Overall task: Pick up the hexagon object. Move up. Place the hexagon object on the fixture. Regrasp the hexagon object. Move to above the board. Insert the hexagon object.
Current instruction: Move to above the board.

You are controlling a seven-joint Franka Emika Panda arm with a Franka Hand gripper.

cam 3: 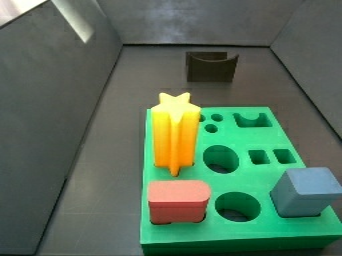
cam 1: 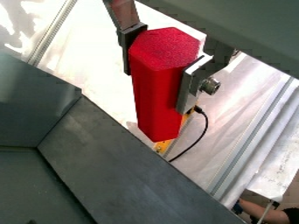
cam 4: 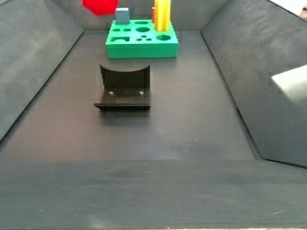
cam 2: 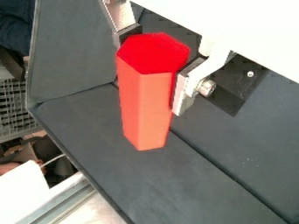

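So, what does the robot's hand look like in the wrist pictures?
In both wrist views the hand has flat silver metal fingers fixed with a round bolt. A thin black cable hangs below it in a wrist view. Neither side view shows the arm.

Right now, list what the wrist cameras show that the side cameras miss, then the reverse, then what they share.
Wrist views only: the hand, its silver fingers clamped on the bright red hexagonal prism, above the dark floor.
Side views only: the flat green board with the tall yellow star, salmon-pink rounded block and blue cube, plus the dark notched fixture.
Shared: a red patch at a side view's top edge, probably that prism.
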